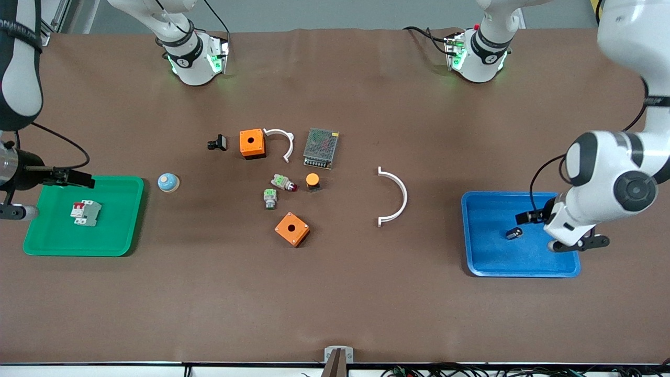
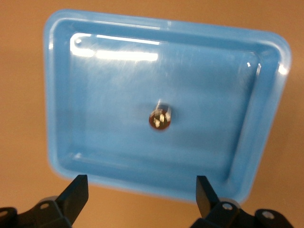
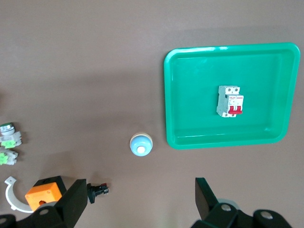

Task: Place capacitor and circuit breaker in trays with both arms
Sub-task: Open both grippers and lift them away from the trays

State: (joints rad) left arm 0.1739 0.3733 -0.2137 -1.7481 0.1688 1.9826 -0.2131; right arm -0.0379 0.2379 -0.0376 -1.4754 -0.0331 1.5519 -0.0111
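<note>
So the small white-grey circuit breaker (image 1: 86,213) with the red switch levers is lying flat in the green plastic tray (image 1: 52,247) at the right arm's end of the table, roughly mid-tray and not touching any wall. The right gripper (image 1: 78,179) hangs over the edge of that tray farthest from the front camera, and its fingers (image 3: 205,194) are spread wide with nothing between them in the right wrist view.

At the left arm's end, the tiny black capacitor (image 1: 513,233) with the pale silvery end sits on the floor of the blue plastic tray (image 1: 484,269), about in the middle. The left gripper (image 1: 526,217) is up over that tray, well above the capacitor and not touching it. Its black fingers (image 2: 76,192) are released too, wide apart, with the capacitor's shiny end (image 2: 160,118) showing between them down below.

Rest of the clutter is in the middle of the table: two orange boxes with a hole on top (image 1: 252,143) (image 1: 292,229), a grey mesh-covered power supply (image 1: 321,148), two white curved plastic clips (image 1: 283,142) (image 1: 396,196), an orange-capped black button (image 1: 312,181), two grey-and-green push-button parts (image 1: 283,183) (image 1: 269,198), and a black clip-like part (image 1: 218,142). A little blue-and-white dome thing (image 1: 168,182) sits on the brown table just beside the green tray.
</note>
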